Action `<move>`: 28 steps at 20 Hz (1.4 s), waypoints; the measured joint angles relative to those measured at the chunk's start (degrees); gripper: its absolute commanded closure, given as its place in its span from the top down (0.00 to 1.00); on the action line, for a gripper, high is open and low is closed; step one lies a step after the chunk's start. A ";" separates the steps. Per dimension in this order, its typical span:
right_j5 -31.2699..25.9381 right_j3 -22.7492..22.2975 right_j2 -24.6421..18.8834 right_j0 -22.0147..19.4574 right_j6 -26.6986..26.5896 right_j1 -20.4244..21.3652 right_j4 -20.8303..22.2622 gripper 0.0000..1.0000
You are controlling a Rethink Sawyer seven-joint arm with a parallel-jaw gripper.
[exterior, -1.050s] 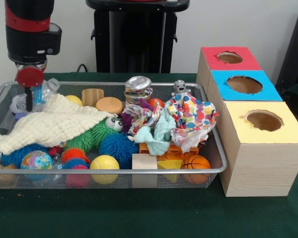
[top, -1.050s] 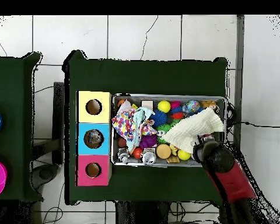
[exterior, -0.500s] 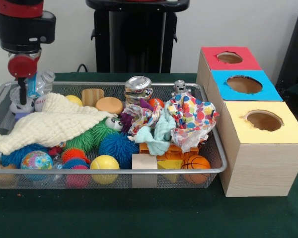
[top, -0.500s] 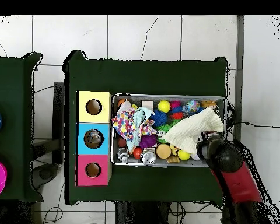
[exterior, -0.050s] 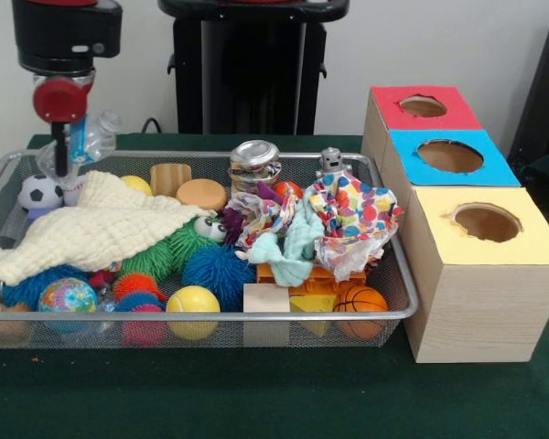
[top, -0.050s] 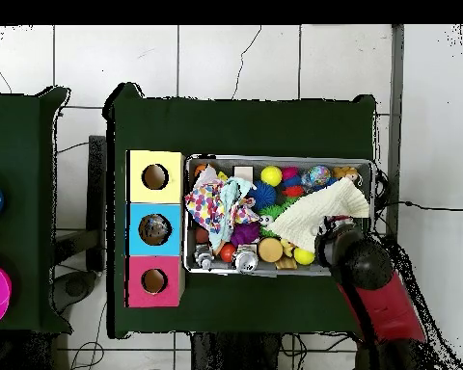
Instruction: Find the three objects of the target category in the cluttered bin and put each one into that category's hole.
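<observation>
The pincer (exterior, -0.050s: 66, 155) hangs over the far left corner of the wire mesh bin (exterior, -0.050s: 398, 274), clenched on a clear crumpled plastic bottle (exterior, -0.050s: 91, 139) poking up past the rim, tilted beside the dark finger. From above, the red and black arm (top, -0.050s: 370, 289) covers that corner of the bin.

3 boxes (exterior, -0.050s: 471, 274) of pale wood stand in a row touching the bin's side, each with 1 round hole: red top (exterior, -0.050s: 423, 107), blue top (exterior, -0.050s: 450, 155), yellow top (exterior, -0.050s: 487, 222).

In the bin: 1 cream waffle-textured cloth (exterior, -0.050s: 91, 229) draped over the left half, 1 small soccer ball (exterior, -0.050s: 38, 192) just under the bottle, 1 globe-print ball (exterior, -0.050s: 67, 294), 1 smooth yellow ball (exterior, -0.050s: 192, 306), 1 orange basketball (exterior, -0.050s: 360, 300), 1 blue spiky rubber ball (exterior, -0.050s: 218, 270), 1 green spiky toy with googly eyes (exterior, -0.050s: 178, 245). On the right, 1 polka-dot cloth (exterior, -0.050s: 361, 219) lies crumpled beside 1 mint cloth (exterior, -0.050s: 288, 247). At the back, 1 crushed shiny metal can (exterior, -0.050s: 254, 163), 2 wooden pieces, 1 ribbed (exterior, -0.050s: 170, 176) and 1 rounded (exterior, -0.050s: 201, 193). 1 pale wooden cube (exterior, -0.050s: 266, 300) sits at the front wall. All on the dark green tabletop (exterior, -0.050s: 256, 393)
</observation>
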State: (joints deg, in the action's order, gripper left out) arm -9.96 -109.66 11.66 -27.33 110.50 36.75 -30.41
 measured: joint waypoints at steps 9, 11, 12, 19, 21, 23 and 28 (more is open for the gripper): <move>3.60 -3.31 2.50 8.48 0.00 1.46 0.02 0.00; 5.79 -4.06 2.52 9.27 0.00 1.68 0.02 0.00; 7.43 -4.67 2.52 9.47 0.00 1.92 0.01 0.00; 11.80 -7.12 2.54 8.88 0.00 3.59 -0.01 0.00; 11.80 -7.37 2.54 8.80 0.00 4.05 -0.01 0.00; 11.77 -7.80 2.35 8.64 0.00 4.90 -0.01 0.00; 10.76 -8.67 1.45 7.99 0.00 6.91 -0.03 0.00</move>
State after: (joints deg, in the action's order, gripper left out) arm 0.80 -118.32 13.11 -19.34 110.50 43.67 -30.44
